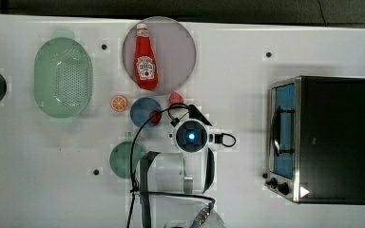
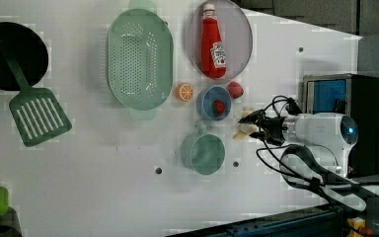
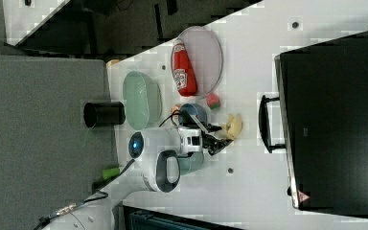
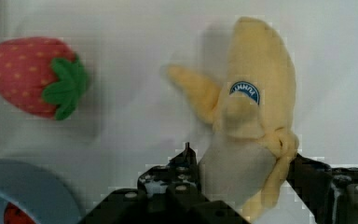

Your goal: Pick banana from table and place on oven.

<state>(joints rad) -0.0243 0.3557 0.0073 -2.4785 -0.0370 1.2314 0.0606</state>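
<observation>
The task is at its grasping step, by my reading: the banana (image 4: 251,116) lies on the white worktop (image 1: 247,57), nothing is on the oven's black top, and lifting, carrying and setting down are all left to do. Starting at the banana, the wrist view shows the pincer (image 4: 242,179) with one dark finger (image 4: 177,182) on each side of the fruit's peeled lower end, the jaws partly apart with the fruit between them. I cannot tell whether they already press it or only flank it, so a firm hold is not certain. In the left view the pincer (image 2: 250,124) reaches the banana (image 2: 242,132) low over the worktop. Just beside the banana lies the red strawberry (image 4: 32,77), and a little farther off stands the blue bowl (image 1: 145,111) with a small red fruit inside. Well apart from the banana, at the far end of the worktop, sits the toaster oven (image 1: 335,137), its door shut and its top bare.
</observation>
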